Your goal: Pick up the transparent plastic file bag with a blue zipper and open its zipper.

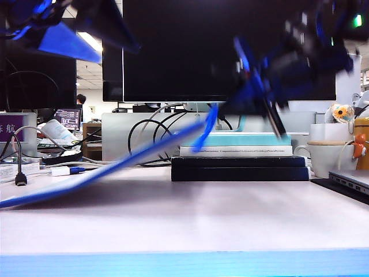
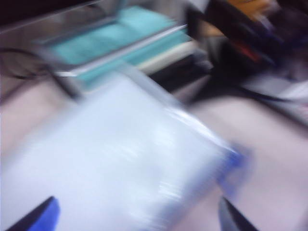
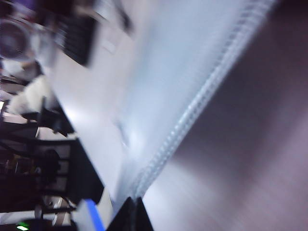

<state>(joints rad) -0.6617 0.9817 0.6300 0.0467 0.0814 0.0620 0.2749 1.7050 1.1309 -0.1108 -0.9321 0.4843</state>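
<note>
The transparent plastic file bag point(image 1: 162, 146) shows edge-on, slanting up from the table at the left to the book stack. Its blue zipper point(image 1: 86, 181) runs along the near edge. My right gripper point(image 1: 242, 104), blurred, is at the raised end. In the right wrist view my right gripper point(image 3: 134, 211) is shut on the bag point(image 3: 183, 72), at the end of its ridged edge point(image 3: 211, 82). My left gripper point(image 1: 57, 34) hangs high at the upper left, apart from the bag. In its wrist view my left gripper point(image 2: 137, 216) is open, its fingertips point(image 2: 41, 216) wide over the bag point(image 2: 120, 159).
A stack of books point(image 1: 239, 156) stands behind the bag under a black monitor point(image 1: 230, 46). A white mug point(image 1: 328, 157) and a laptop edge point(image 1: 346, 182) are at the right. Cables point(image 1: 20, 167) and small clutter lie at the left.
</note>
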